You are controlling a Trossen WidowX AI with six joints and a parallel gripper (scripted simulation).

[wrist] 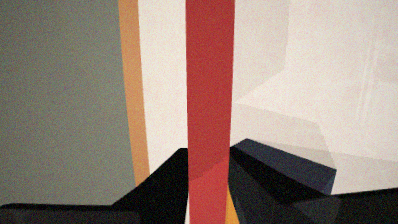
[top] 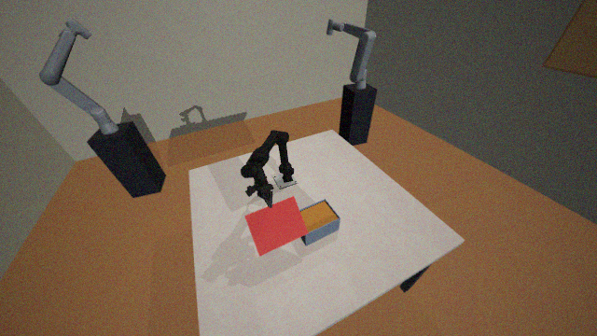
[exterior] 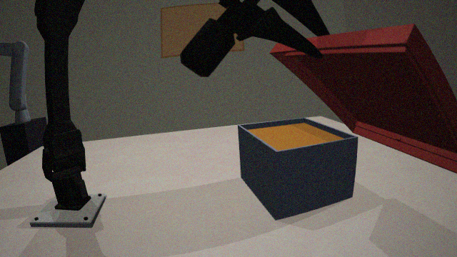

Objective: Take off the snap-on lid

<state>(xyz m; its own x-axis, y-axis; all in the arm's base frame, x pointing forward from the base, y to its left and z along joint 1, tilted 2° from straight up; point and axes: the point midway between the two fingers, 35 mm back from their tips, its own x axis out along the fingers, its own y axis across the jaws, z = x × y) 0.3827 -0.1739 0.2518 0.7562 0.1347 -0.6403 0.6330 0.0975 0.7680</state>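
The red lid (top: pixel 276 225) (exterior: pixel 378 86) (wrist: pixel 210 100) hangs in the air, tilted, off the box and to its side. My gripper (top: pixel 269 200) (exterior: pixel 314 44) (wrist: pixel 206 155) is shut on the lid's upper edge; in the wrist view the lid shows edge-on as a red strip between the black fingers. The dark blue storage box (top: pixel 322 230) (exterior: pixel 300 175) (wrist: pixel 285 165) stands open on the white table (top: pixel 373 210) (exterior: pixel 161 153), its orange inside (top: pixel 318 216) (exterior: pixel 293 135) showing. The lid's lower edge is above the table, not touching it.
My arm's base plate (top: pixel 284 182) (exterior: pixel 68 214) is bolted to the table behind the box. Two grey arms on black pedestals (top: pixel 126 159) (top: pixel 356 112) stand on the orange floor beyond the table's far corners.
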